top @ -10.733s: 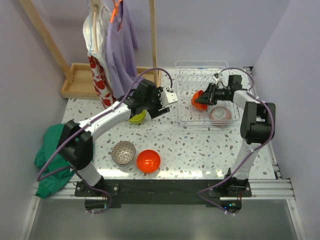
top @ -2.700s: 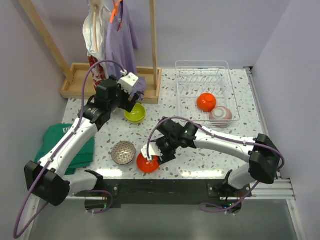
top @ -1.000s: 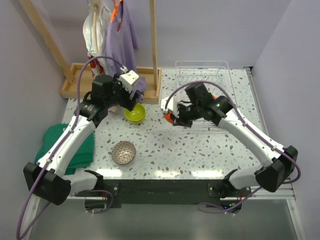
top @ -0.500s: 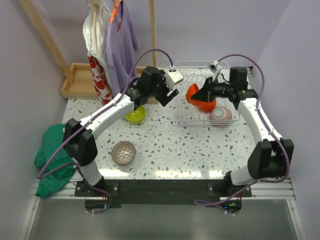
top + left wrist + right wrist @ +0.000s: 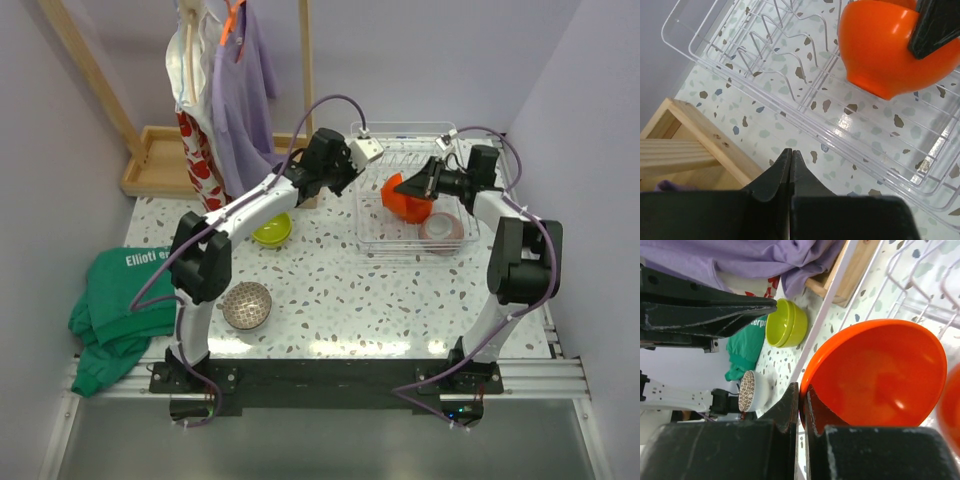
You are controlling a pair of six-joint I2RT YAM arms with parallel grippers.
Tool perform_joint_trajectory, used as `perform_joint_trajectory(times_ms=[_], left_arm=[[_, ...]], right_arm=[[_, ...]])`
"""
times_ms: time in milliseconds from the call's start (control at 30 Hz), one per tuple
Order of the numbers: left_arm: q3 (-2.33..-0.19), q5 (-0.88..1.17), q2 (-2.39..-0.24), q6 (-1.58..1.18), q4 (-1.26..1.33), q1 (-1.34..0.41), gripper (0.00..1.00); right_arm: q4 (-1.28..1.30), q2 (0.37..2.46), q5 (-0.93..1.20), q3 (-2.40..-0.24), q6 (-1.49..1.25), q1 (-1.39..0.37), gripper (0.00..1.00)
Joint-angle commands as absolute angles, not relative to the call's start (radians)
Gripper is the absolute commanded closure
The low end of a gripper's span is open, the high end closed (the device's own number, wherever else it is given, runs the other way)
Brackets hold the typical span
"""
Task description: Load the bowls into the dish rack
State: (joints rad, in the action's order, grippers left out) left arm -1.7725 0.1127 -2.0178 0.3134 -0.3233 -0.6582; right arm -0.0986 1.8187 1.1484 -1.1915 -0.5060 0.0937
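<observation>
Right gripper [image 5: 801, 388]: clamped on the rim of a glossy orange-red round bowl [image 5: 880, 372], with the lip caught between its tips.
Orange-red bowl: tipped on its side at the right gripper's tips, over the floor of the clear wire dish rack [image 5: 405, 128]. I cannot tell whether it touches the prongs.
Left gripper [image 5: 791, 155]: closed, its tips pressed together with nothing between them.
Left gripper's place: above the speckled surface [image 5: 380, 300], just outside the rack's wall. The corner of a wooden tray [image 5: 705, 145] lies beside its tips, and the orange-red bowl is ahead of them inside the rack.
White bowl with pinkish underside [image 5: 440, 230]: upside down in the rack, just beside the right gripper on the side toward the arm bases.
Lime green round bowl [image 5: 271, 229]: on the surface outside the rack, beyond the right gripper's tips and well apart from them.
Grey-brown speckled bowl [image 5: 246, 305]: on the surface, farther from both grippers, near a crumpled green cloth [image 5: 115, 290].
</observation>
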Motion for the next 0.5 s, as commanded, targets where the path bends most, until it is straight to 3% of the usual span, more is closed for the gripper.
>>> perform_joint_trajectory(times_ms=[0, 467], left_arm=[[-1.851, 0.146, -2.072, 0.295, -0.275, -0.672, 1.00], [-1.893, 0.189, -2.195, 0.296, -0.180, -0.706, 1.00]], right_arm=[[-0.144, 1.865, 1.215, -1.288, -0.503, 0.120, 1.00], [0.018, 2.008, 1.213, -1.379, -0.397, 0.150, 0.96]])
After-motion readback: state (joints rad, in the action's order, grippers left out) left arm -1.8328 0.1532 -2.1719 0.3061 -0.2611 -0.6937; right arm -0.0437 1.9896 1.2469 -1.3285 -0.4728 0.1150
